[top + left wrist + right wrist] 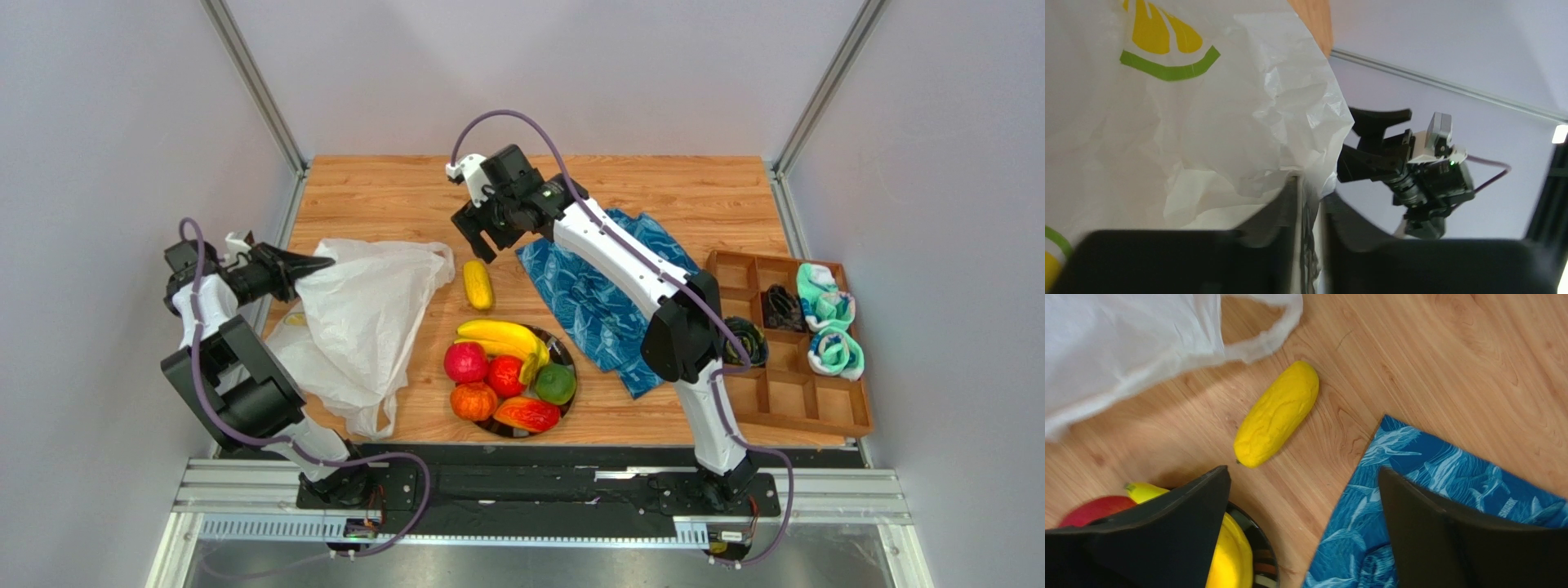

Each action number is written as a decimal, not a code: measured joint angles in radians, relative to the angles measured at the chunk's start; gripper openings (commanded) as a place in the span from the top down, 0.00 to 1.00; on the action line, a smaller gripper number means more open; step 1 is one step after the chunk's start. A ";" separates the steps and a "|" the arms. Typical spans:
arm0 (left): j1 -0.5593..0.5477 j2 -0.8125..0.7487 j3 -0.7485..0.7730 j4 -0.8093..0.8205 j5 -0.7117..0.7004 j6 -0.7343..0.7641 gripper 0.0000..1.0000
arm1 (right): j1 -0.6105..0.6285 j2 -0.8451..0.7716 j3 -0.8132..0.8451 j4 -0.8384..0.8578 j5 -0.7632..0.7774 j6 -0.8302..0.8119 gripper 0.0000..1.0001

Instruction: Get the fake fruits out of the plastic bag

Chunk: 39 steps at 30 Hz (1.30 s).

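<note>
Right wrist view: yellow fruit (1277, 413) lies just ahead-left of my right claw (1303, 471), spread & empty, long axis diag.; left claw (1309, 190), farther, pinches plastic bag (1198, 122).

Wood-grain table (687, 196) fills the mid frame in the top view. Blue patterned cloth (579, 306) lies rumpled right of centre, its lower-left edge near a round black-rimmed plate (562, 349) at lower centre. Far right: brown wooden tray (797, 395) w/ compartments. Two teal-and-white rolls (819, 294) sit in its right column, a dark bundle (781, 306) in an upper-mid cell, a dark roll (746, 346) at its left side. Pale grey walls (111, 147) both sides.
</note>
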 measured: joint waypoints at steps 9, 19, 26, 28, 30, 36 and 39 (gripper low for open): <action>0.035 -0.084 -0.129 0.040 -0.116 -0.022 0.04 | -0.007 0.215 0.135 -0.152 -0.077 -0.083 0.05; 0.035 -0.211 -0.272 0.100 -0.105 -0.100 0.04 | -0.007 0.284 0.181 -0.195 -0.131 -0.053 0.09; 0.035 -0.256 -0.334 0.142 -0.070 -0.157 0.05 | -0.007 0.337 0.267 -0.190 -0.178 0.025 0.16; 0.035 -0.257 -0.335 0.144 -0.061 -0.170 0.05 | -0.007 0.352 0.284 -0.183 -0.188 0.052 0.20; 0.035 -0.259 -0.335 0.147 -0.055 -0.177 0.05 | -0.007 0.363 0.290 -0.179 -0.199 0.076 0.26; 0.040 -0.264 -0.335 0.143 -0.050 -0.179 0.06 | -0.011 0.408 0.292 -0.180 -0.204 0.130 0.43; 0.042 -0.264 -0.335 0.140 -0.049 -0.179 0.06 | -0.014 0.420 0.292 -0.187 -0.204 0.154 0.51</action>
